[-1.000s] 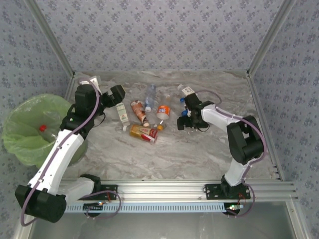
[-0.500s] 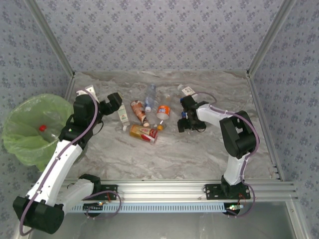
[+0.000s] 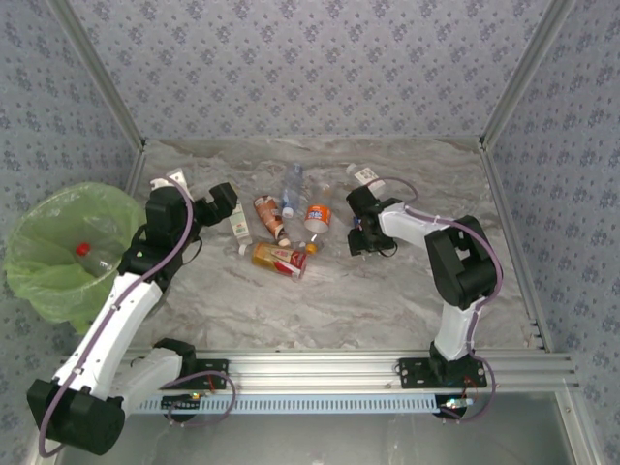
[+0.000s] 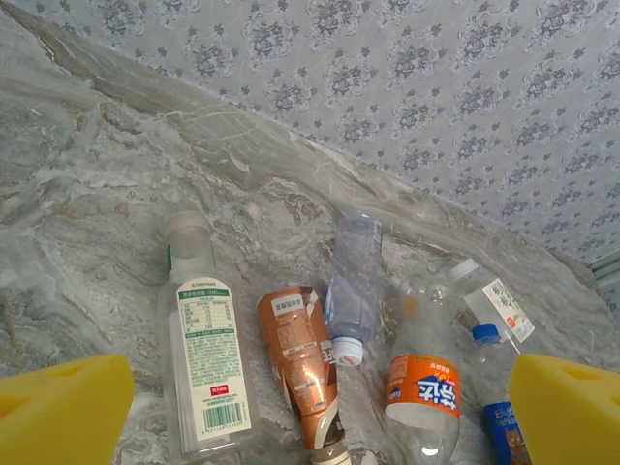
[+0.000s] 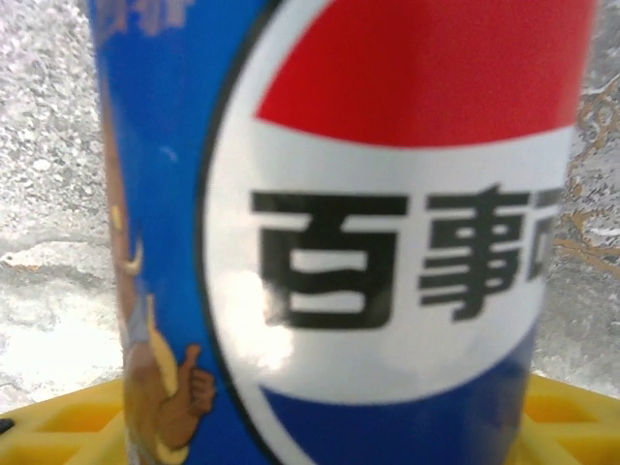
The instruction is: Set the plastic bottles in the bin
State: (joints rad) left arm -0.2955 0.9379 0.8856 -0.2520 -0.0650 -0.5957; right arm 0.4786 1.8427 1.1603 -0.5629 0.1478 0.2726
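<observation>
A red-capped bottle (image 3: 85, 250) already lay in the bin (image 3: 39, 221), which stood at the left, off the counter (image 3: 387, 300). About seven plastic bottles (image 3: 278, 257) lay mid-counter, so the task looked barely begun.

The left gripper (image 3: 226, 201) hovered by the left end of that cluster, its jaws spread wide with nothing between them. The right gripper (image 3: 360, 235) was down at the cluster's right end, jaws set about a blue-label bottle (image 5: 387, 242); whether they had pinched it tight I could not tell.

The top view gave the layout and the bin, but that bottle was mostly hidden there. The right wrist view showed its red, white and blue label close up, with yellow pads (image 5: 567, 426) beneath. The left wrist view separated a white-label bottle (image 4: 208, 349), a brown bottle (image 4: 295, 349), a clear bottle (image 4: 354, 281) and an orange-label bottle (image 4: 424, 387).
</observation>
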